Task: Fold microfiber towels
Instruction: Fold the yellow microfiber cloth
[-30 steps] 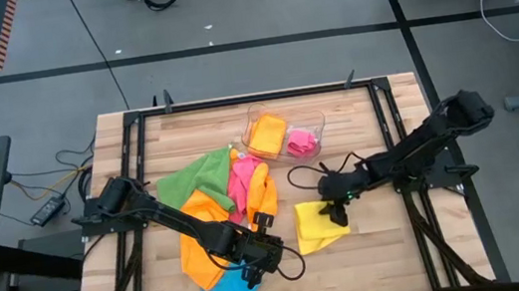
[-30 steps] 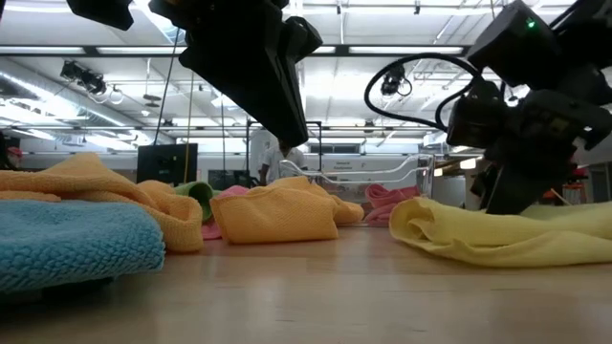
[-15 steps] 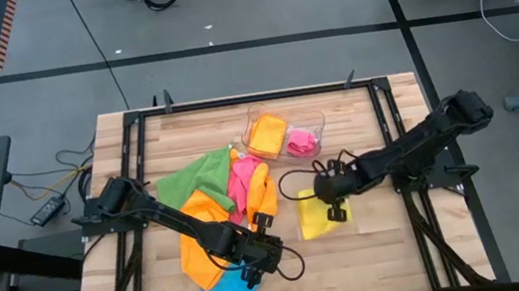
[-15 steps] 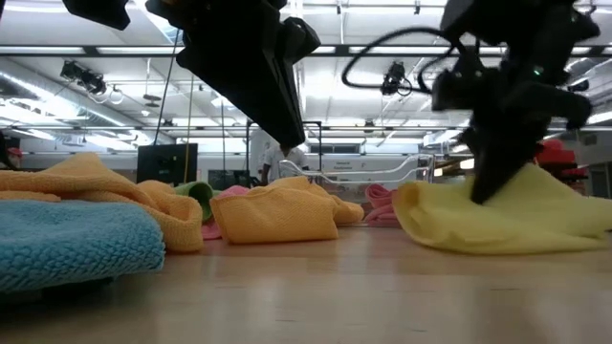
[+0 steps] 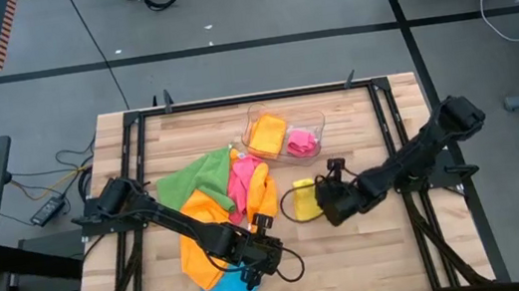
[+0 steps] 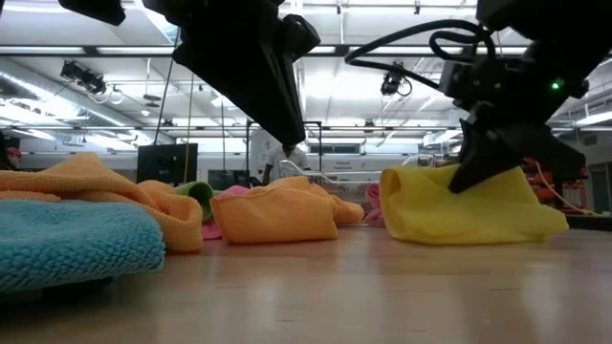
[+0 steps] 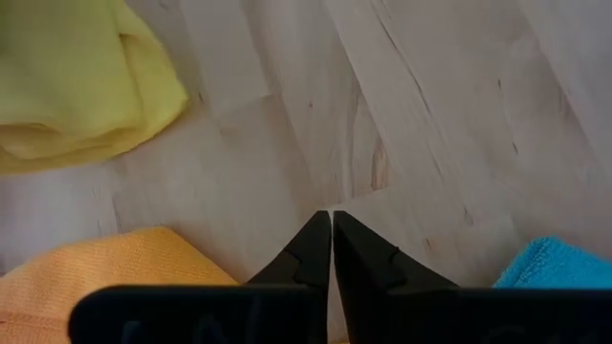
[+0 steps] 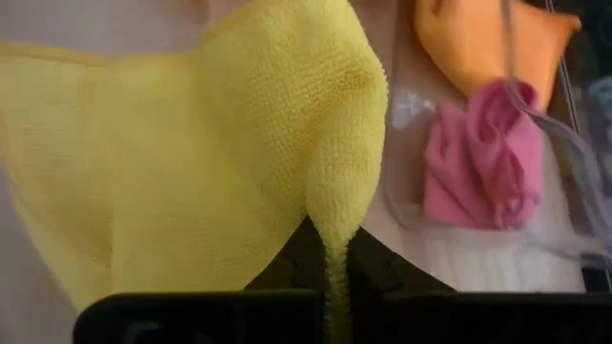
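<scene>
Heaped towels point(image 5: 217, 206) left of centre on table point(image 5: 374, 251); one towel point(image 5: 304, 203) apart, to their right; tray point(image 5: 283, 134) behind, holding two more.

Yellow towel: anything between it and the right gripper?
Nothing visible. The right gripper is shut on a pinched fold of the yellow towel, holding it directly. The left gripper is shut over bare table, holding nothing.
</scene>
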Tool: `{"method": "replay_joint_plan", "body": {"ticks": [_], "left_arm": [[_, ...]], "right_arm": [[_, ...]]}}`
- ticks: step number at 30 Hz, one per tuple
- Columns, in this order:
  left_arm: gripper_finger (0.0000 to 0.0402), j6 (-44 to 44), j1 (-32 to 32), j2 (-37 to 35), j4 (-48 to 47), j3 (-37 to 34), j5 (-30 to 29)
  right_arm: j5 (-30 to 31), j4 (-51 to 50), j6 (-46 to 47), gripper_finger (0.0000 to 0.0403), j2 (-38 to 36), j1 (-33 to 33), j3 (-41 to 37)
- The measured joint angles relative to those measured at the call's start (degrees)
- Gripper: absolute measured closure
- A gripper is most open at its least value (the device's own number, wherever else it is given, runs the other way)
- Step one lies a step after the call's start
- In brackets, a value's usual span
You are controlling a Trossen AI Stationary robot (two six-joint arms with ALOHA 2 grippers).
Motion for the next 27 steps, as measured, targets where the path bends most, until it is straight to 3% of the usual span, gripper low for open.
{"method": "replay_joint_plan", "body": {"ticks": [5, 10, 15, 19, 27], "left_arm": [[0.0385, 0.2, 0.0, 0.0, 0.3, 0.0, 0.0], [0.0386, 0.2, 0.1, 0.0, 0.4, 0.0, 0.0], [0.0378, 1.3, 0.1, 0.0, 0.6, 0.0, 0.0], [0.0380, 1.5, 0.4, 0.2, 2.5, 0.0, 0.0], [0.0384, 7.8, 1.4, 2.0, 6.0, 0.0, 0.2]], "right_arm": [[2.4, 2.0, -0.5, 0.0380, 4.9, 3.5, 1.5], [9.0, 1.8, -0.8, 0.0379, 8.5, 6.9, 3.7], [7.9, 1.7, -0.3, 0.0378, 10.1, 7.7, 4.9], [2.5, 2.8, 1.4, 0.0378, 7.9, 8.4, 4.9], [-19.9, 7.2, 0.4, 0.0377, 3.6, 8.6, 4.9]]}}
